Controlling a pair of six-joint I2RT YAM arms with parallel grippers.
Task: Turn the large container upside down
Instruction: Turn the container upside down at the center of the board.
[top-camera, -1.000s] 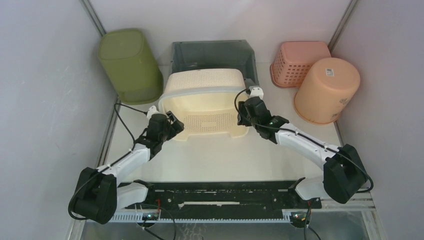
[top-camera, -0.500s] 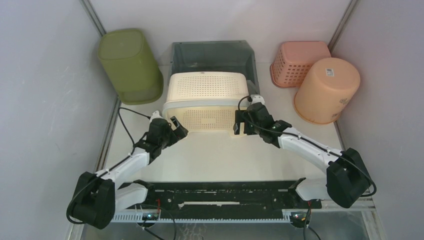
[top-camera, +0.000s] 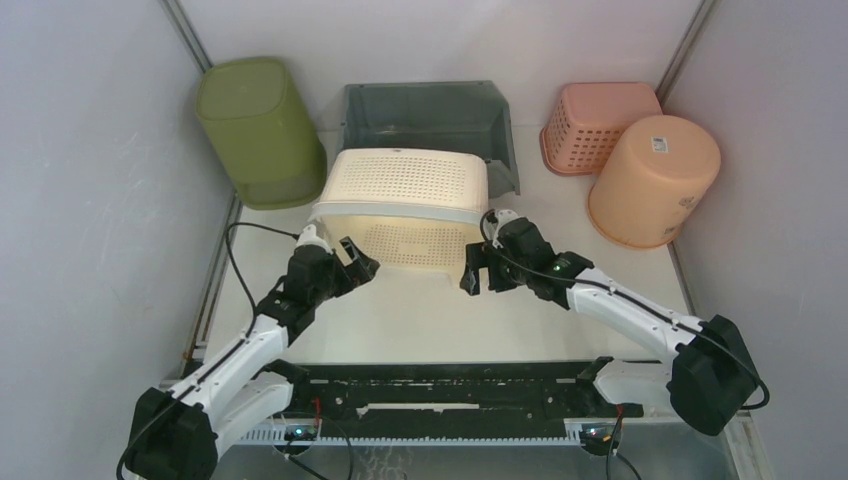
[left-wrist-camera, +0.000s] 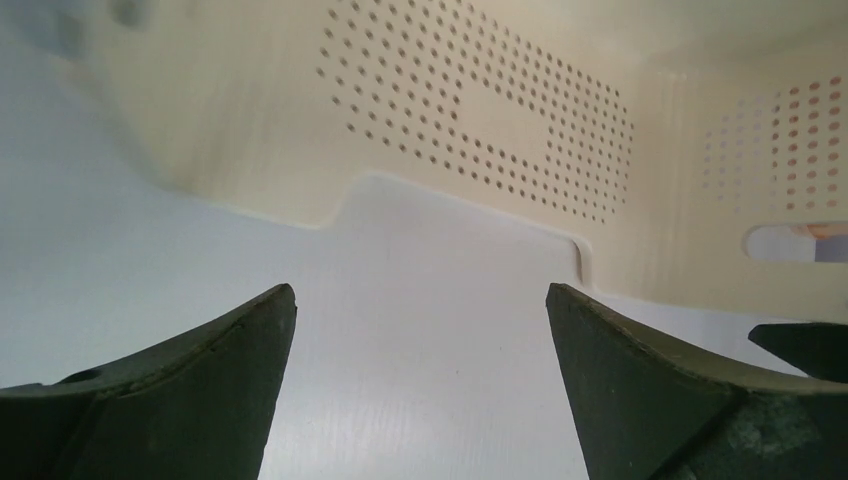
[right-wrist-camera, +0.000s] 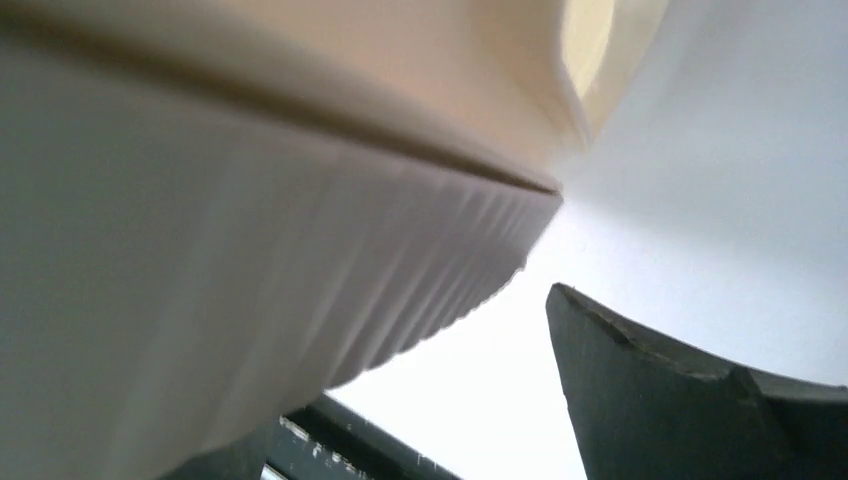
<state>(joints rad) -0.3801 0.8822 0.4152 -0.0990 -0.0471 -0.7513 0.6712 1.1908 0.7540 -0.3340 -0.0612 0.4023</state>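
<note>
Cream plastic, pierced all over with small holes: large cream basket (top-camera: 405, 185), set on the counter (top-camera: 430, 320) just in front of the grey bin (top-camera: 425, 105), far edge right up against that bin's front lip. Tipped over, one dotted outer face turned up, opening turned toward the arms. Strip of inner wall showing under the near rim, so not lying flat on its rim.

Left fingers (top-camera: 360, 265) spread wide, holding nothing, in front of the grey bin and toward its left, just off the cream basket's near left corner. Seen from the left wrist: both fingers (left-wrist-camera: 200, 370) far apart, bare counter between them, dotted inner wall beyond, clear of the tips.

Right fingers (top-camera: 478, 270) likewise spread wide and holding nothing, in front of the grey bin and toward its right, just beside the cream basket's near right corner. Seen from the right wrist: ribbed cream rim very close and blurred, one dark finger (right-wrist-camera: 660, 400) below it; touching or apart, cannot tell.

Left of the grey bin, a green bin (top-camera: 258, 125). Right of the grey bin, a pink basket (top-camera: 600, 120), and just in front of that a peach bucket (top-camera: 655, 180), bottom toward the camera.
</note>
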